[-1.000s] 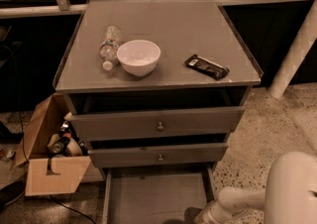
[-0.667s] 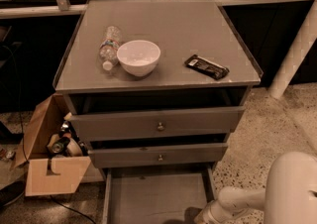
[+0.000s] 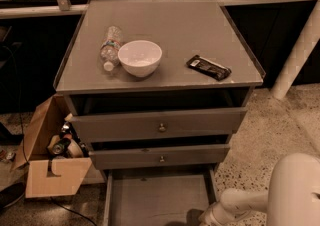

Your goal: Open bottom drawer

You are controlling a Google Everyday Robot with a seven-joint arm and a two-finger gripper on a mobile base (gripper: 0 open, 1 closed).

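The grey cabinet (image 3: 160, 25) has three drawers. The bottom drawer (image 3: 157, 197) is pulled out, and its shallow grey tray shows below the mid-sized front (image 3: 125, 158); its own front and knob are cut off by the lower frame edge. The tall top drawer front (image 3: 120, 126) stands slightly ajar. My gripper (image 3: 196, 217) is at the lower edge, at the front right part of the open tray, on the end of my white arm (image 3: 240, 202).
A plastic bottle (image 3: 110, 45), a white bowl (image 3: 140, 57) and a dark packet (image 3: 209, 67) lie on the cabinet top. An open cardboard box (image 3: 50, 170) with cans stands on the floor at the left. A white post (image 3: 300, 45) stands at the right.
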